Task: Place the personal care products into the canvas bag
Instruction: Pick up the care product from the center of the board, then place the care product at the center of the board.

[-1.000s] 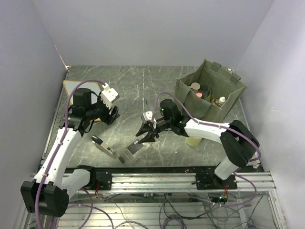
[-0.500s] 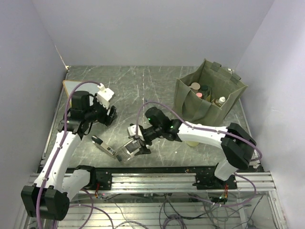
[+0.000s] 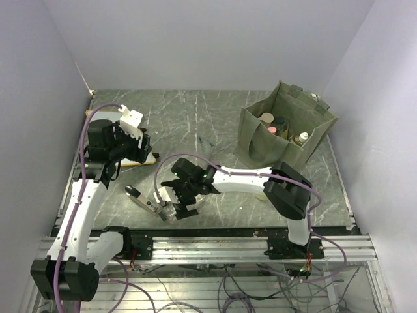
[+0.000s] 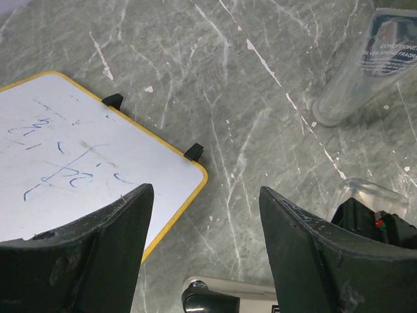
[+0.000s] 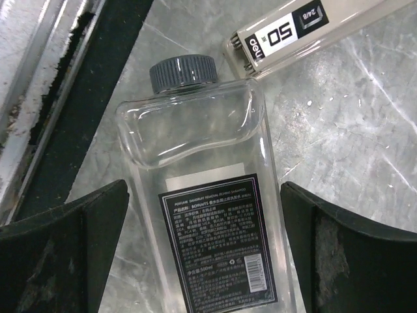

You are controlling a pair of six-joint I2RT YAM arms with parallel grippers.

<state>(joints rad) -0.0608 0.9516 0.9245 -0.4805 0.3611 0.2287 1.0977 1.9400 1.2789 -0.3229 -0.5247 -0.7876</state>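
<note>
Right wrist view: the slim stapler [image 5: 306,29], just beyond the right pincer [image 5: 203,195], reads "deli", "50" and "24/6". The clear bottle [image 5: 195,143] between its fingers bears a black label with a barcode; the fine print is illegible.

Left wrist view: ahead of the left pincer [image 4: 205,192], a clear bottle's label [image 4: 391,49] reads "CONDITIONE", cut off. The whiteboard [image 4: 85,169] shows illegible blue marks.

The canvas bag [image 3: 287,127] stands at the far right of the table [image 3: 215,117], with at least 4 containers [image 3: 268,119] inside it. Well to the bag's left and nearer the arms' bases, 1 bottle [image 5: 195,137] lies flat by the table's front edge between the spread fingers of the right gripper [image 5: 203,195]; a slim gadget [image 5: 306,29] sits just beside its capped end, on the side away from the bag. Farther left of the bag and behind the gadget, a flat board [image 4: 85,176] lies beneath the left gripper [image 4: 205,195].
</note>
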